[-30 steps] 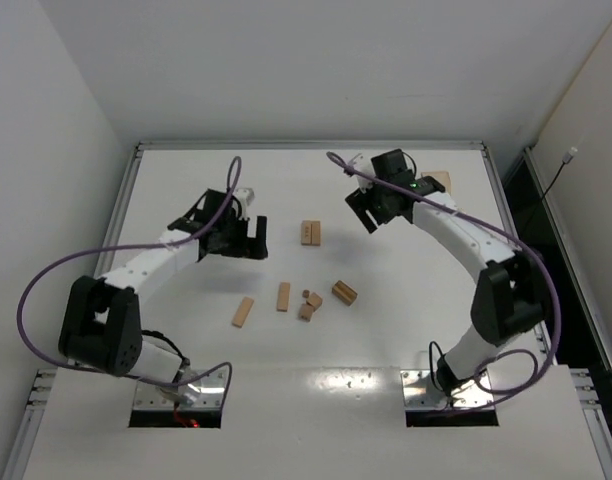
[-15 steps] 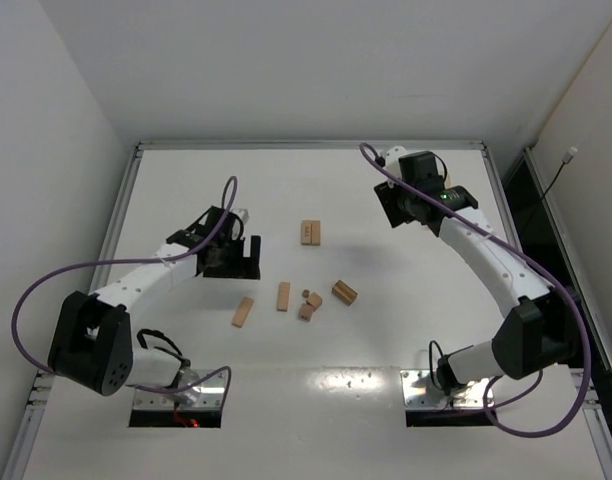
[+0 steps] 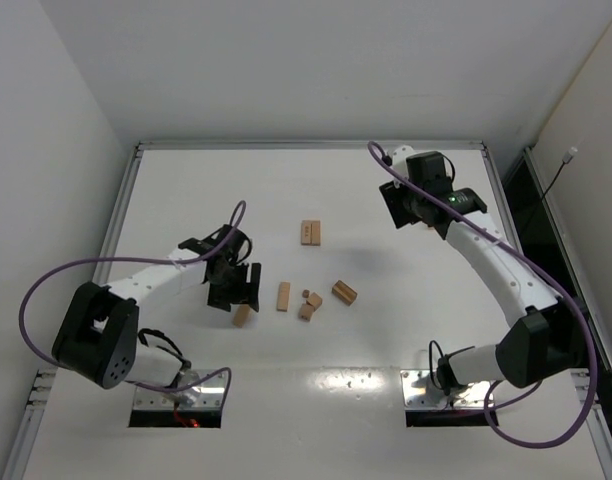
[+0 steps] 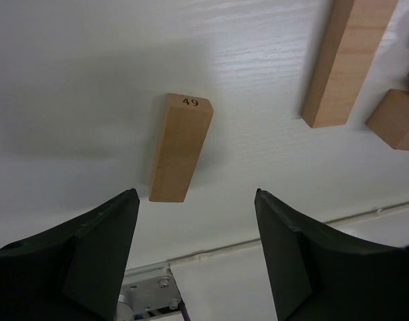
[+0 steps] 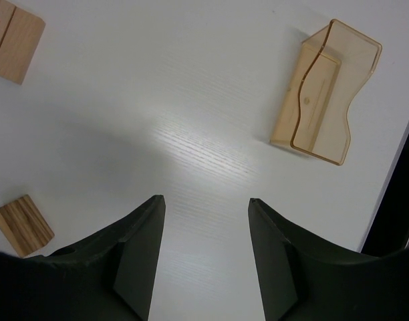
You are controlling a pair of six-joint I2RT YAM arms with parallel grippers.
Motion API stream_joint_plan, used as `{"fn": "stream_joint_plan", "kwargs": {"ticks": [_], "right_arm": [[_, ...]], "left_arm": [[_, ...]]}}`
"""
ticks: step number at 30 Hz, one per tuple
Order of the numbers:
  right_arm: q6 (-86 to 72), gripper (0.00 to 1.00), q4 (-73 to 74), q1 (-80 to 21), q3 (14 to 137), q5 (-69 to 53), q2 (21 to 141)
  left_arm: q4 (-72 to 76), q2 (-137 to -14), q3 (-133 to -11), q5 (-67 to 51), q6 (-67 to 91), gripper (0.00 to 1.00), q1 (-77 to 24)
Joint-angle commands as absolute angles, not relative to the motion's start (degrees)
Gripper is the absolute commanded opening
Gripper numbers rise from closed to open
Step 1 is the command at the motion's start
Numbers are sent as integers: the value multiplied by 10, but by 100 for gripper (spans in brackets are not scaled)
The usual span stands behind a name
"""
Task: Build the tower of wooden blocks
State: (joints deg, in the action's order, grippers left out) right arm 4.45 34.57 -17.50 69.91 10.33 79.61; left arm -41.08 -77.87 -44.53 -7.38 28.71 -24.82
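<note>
The left gripper [image 4: 196, 200] is open and holds nothing. Just ahead, the small light-brown wooden plank marked 49 [image 4: 182, 147] lies flat on the white table [image 4: 71, 80]. Its near end sits between the fingertips and its long side points away. The left arm [image 3: 151, 277] reaches low over it and is nearer. The right gripper [image 5: 206, 200], open and empty, hovers far off.

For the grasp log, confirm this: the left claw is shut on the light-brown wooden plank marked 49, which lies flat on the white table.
Wrong: the left claw is open, its jaws apart and not gripping the light-brown wooden plank marked 49, which lies flat on the white table. The left wrist view shows it.
</note>
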Motion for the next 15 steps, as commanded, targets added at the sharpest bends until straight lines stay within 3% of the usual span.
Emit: {"fn": "stream_joint_plan", "kwargs": {"ticks": [1,10,15], "right_arm": [[33,49,348,-171,712,97,779],[40,49,359,-158,741,85,789],[40,49,364,-153,746,73,800]], "left_arm": [[-421,-800,-440,-91,301,67,-252],[-421,-873,-439,-91,301,63,-252],[-421,-899,-451,-70,301,47,-252]]}}
